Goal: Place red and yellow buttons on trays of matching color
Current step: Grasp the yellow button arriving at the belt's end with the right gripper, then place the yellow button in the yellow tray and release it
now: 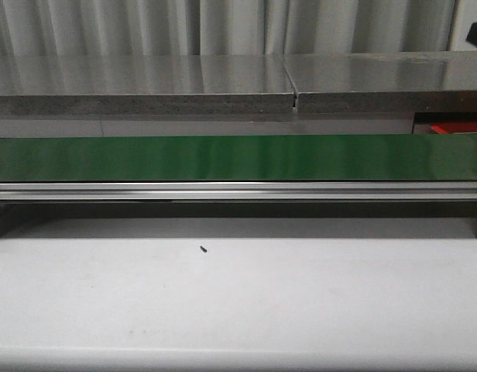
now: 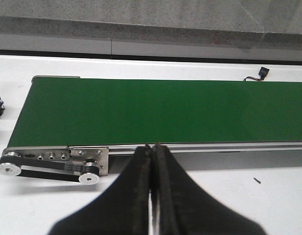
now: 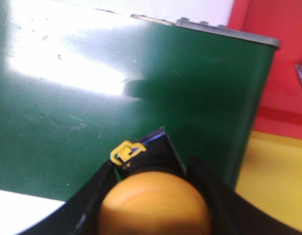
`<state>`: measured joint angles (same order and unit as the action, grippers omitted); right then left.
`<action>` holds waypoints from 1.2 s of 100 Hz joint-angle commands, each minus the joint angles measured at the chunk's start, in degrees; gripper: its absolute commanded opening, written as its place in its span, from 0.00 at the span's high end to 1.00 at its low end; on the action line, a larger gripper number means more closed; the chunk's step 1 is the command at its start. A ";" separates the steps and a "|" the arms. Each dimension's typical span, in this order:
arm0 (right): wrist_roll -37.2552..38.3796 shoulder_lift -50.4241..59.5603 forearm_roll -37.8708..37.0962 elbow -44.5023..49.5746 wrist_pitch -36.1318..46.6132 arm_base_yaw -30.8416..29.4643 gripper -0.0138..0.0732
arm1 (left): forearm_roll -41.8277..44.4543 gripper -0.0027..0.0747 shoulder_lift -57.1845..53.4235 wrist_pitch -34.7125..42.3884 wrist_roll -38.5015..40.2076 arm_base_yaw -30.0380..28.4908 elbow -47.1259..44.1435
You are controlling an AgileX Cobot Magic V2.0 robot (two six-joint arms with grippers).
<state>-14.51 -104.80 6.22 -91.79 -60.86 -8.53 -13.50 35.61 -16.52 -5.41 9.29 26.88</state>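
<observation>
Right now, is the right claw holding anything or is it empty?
Holding something. In the right wrist view the right claw is shut on a yellow button, its fingers pressed against both sides, over the green belt.

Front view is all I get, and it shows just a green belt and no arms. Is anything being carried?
Observer: Yes. The right tool is shut on a yellow button.
Operator: Where is it hanging?
Observer: Over the end of the green belt, with the yellow tray just beyond that end.
Operator: And the red tray?
Observer: The red tray sits next to the yellow one.
Operator: The other arm?
Observer: The left tool is shut, empty.
</observation>
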 commanded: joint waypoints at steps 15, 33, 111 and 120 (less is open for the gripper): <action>2.14 5.37 -0.13 -1.03 -3.13 -9.72 0.66 | -0.57 0.99 0.29 4.58 -0.15 0.46 1.63; 2.18 5.37 1.75 4.42 1.34 -15.89 0.66 | -0.57 0.99 0.29 4.58 -0.15 0.46 1.63; 2.18 -3.82 2.26 11.81 13.18 -17.10 0.37 | -0.57 0.99 0.29 4.58 -0.15 0.46 1.63; 2.18 -3.36 2.20 11.69 12.99 -17.10 0.23 | -0.57 0.99 0.29 4.58 -0.15 0.46 1.63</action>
<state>-12.32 -111.70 7.95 -78.89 -48.58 -25.44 -13.50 35.61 -16.52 -5.41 9.29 26.88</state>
